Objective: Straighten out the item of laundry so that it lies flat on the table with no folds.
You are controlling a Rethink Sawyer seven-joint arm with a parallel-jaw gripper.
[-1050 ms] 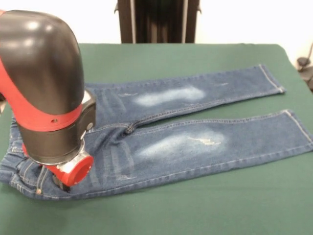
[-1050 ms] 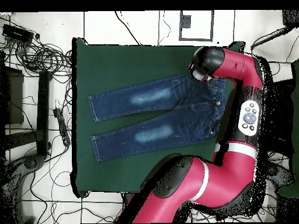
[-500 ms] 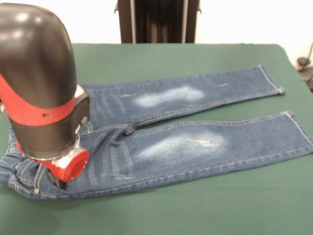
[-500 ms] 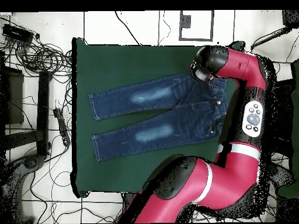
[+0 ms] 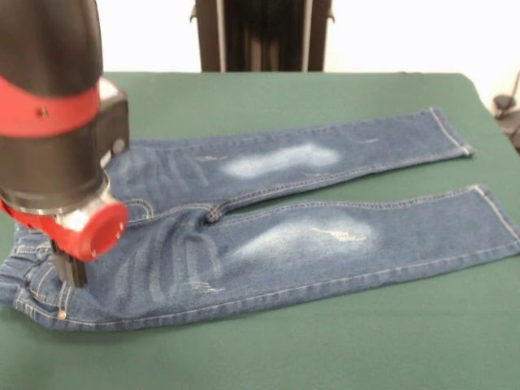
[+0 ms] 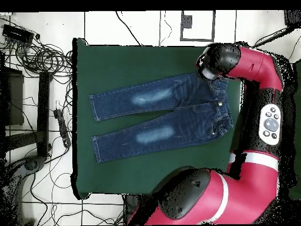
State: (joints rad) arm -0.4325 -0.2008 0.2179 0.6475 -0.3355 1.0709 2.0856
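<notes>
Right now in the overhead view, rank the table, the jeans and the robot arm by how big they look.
1. Table, largest.
2. Robot arm, though it rises nearer the camera, so it may look oversized.
3. Jeans, smallest.

Just beside the tool, the jeans are dark blue denim with faded whitish patches on both thighs and tan stitching along the seams. Under them the bench is plain dark green. The arm above the tool is red and black.
</notes>
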